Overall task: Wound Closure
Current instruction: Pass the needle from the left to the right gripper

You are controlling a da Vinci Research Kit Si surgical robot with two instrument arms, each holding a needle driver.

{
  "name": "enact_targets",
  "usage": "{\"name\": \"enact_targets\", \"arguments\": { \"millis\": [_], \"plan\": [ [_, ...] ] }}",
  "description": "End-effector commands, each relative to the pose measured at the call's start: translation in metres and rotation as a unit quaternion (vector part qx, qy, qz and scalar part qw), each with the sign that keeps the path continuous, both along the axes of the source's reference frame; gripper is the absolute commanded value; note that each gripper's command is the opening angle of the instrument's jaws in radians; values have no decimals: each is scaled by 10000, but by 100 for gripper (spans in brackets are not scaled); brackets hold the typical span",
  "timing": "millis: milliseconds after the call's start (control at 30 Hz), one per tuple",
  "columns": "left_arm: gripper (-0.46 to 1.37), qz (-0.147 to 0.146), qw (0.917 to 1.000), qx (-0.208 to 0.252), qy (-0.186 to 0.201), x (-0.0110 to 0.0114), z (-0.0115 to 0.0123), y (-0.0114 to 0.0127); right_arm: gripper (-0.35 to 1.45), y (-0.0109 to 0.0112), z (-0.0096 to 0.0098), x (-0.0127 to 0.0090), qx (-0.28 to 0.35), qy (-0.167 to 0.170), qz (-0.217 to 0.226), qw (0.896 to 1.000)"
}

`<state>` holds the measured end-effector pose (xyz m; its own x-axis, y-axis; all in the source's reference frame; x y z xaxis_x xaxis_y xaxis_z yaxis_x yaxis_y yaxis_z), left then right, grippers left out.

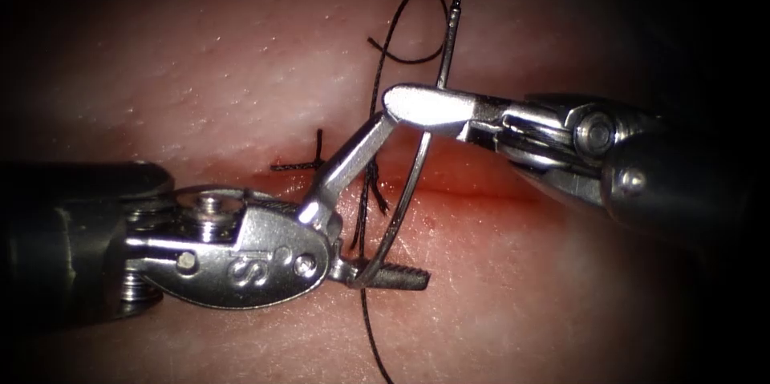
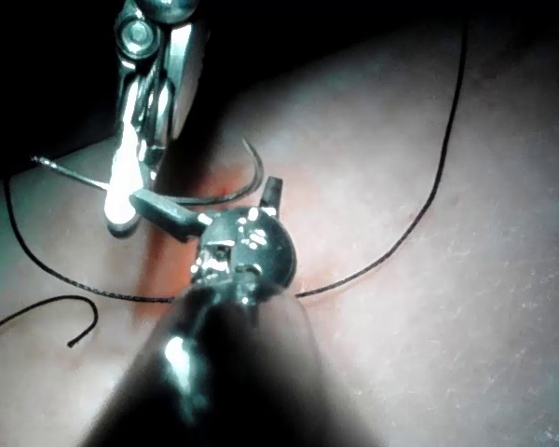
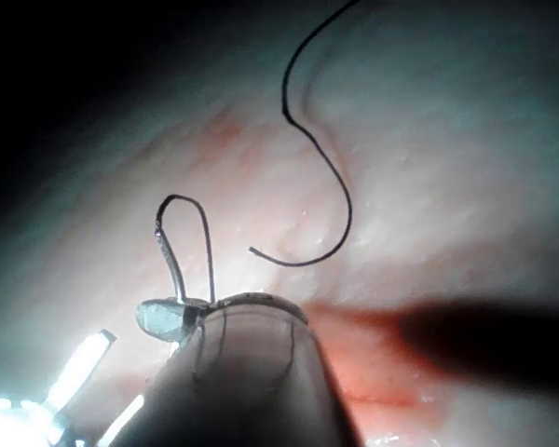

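Observation:
The curved needle (image 1: 417, 167) hangs above the cut (image 1: 481, 187) in the tissue (image 1: 200, 47), clear of the surface. My right tool (image 1: 409, 103) is shut on it roughly a third of the way down from the thread end, as the right wrist view confirms on the needle (image 3: 172, 265). My left tool (image 1: 405, 196) is open wide, one jaw raised against the right tool and the serrated jaw lying low. The needle's tip end sits between those jaws near the hinge. Black thread (image 1: 401, 23) loops from the needle's top end and trails down across the cut.
A tied stitch with short cut ends (image 1: 309, 161) crosses the cut behind my left tool's raised jaw. Red fluid (image 1: 465, 175) lies along the cut. Loose thread (image 2: 429, 205) curves over the pale tissue, and more thread (image 3: 326, 168) lies behind the right tool.

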<state>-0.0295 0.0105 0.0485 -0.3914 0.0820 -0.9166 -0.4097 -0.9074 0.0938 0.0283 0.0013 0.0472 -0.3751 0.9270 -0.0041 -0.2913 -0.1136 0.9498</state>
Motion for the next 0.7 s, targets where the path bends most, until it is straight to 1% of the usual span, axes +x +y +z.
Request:
{"name": "enact_targets", "arguments": {
  "millis": [33, 333, 700],
  "plan": [
    [96, 29, 10000, 3, -6, 1, 0, 0, -35, 0, 0, -1, -18, -48, -16, 10000],
    [91, 65, 10000, -8, -22, 7, 1, -4, -35, 3, 3, -12, -95, -65, -67, 9999],
    [83, 65, 10000, -15, -20, 8, 2, -5, -35, 4, 6, -13, -148, -89, -80, 9998]
  ]
}}
